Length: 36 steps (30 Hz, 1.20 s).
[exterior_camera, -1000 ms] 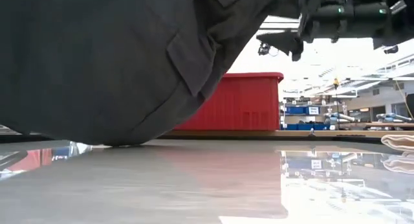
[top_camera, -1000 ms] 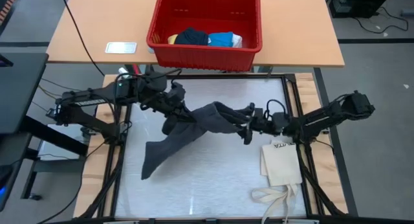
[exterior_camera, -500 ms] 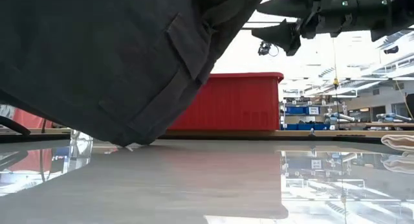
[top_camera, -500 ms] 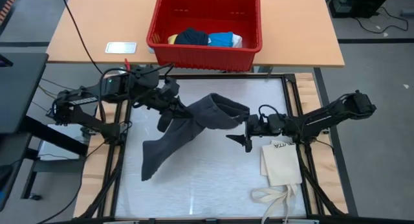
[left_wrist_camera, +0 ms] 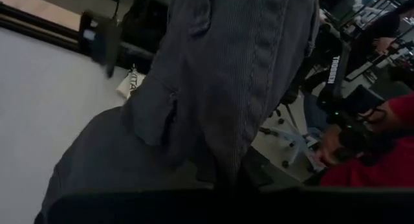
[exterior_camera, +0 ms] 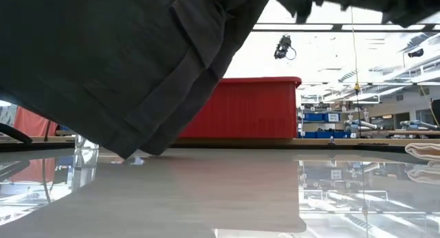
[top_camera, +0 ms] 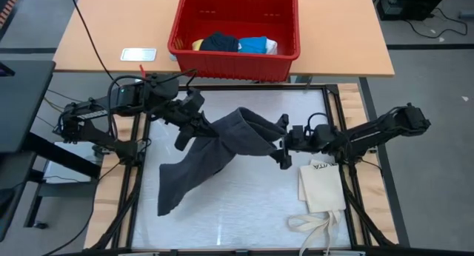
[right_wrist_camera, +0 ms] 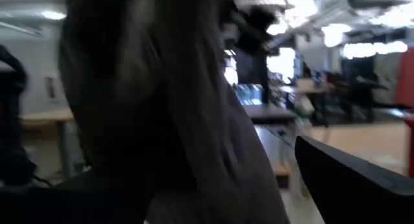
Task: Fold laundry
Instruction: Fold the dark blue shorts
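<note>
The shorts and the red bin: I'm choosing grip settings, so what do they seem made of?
The dark grey shorts: soft woven cloth, matte; it drapes, folds, and shows stitched pocket seams. The red bin: likely rigid moulded plastic, smooth with a slight sheen and straight walls.

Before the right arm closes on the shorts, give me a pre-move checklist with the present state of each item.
1. Left gripper shut on the dark grey shorts, holding one end up: ok.
2. Right gripper open at the shorts' other raised edge: ok.
3. Cloth actually between the right gripper's fingers: cannot tell; the right wrist view shows fabric close in front only.
4. Shorts spread flat for folding: not ok; they hang in a diagonal drape, the low end trailing on the table.
5. Cream tote bag apart from the shorts: ok.
6. Other garments in the red basket, off the work area: ok.
</note>
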{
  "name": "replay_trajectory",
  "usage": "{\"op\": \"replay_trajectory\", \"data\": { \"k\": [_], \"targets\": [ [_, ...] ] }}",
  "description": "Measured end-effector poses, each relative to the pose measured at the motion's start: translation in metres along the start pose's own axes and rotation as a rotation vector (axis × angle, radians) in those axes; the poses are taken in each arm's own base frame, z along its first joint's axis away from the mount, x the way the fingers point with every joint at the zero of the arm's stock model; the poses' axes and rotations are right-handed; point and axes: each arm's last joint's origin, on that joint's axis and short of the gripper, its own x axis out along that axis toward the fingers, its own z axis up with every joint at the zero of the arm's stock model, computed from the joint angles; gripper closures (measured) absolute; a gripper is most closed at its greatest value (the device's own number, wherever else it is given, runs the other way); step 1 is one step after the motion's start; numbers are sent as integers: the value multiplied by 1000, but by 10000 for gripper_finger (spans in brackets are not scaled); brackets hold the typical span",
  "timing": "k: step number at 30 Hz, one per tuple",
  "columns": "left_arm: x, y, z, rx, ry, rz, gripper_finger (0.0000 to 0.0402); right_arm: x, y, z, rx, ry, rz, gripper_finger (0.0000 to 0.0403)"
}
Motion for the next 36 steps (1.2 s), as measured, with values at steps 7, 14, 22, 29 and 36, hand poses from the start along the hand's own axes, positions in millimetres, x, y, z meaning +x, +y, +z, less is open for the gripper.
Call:
{"op": "replay_trajectory", "data": {
  "k": [7,14,22,29,36],
  "targets": [
    [1,3,0,-5,-13,62,387,6,7,-1,-6,138,50,48],
    [1,3,0,-6,-10,63,387,3,7,-16,8,292,62,52],
    [0,4,-1,0,2,62,387,6,7,0,16,123,46,52],
    [0,4,-1,-5,-2,66,387,8,7,13,116,2,38,59],
    [0,0,-5,-31,17,69,387,16,6,22,349,89,12,245]
  ]
}}
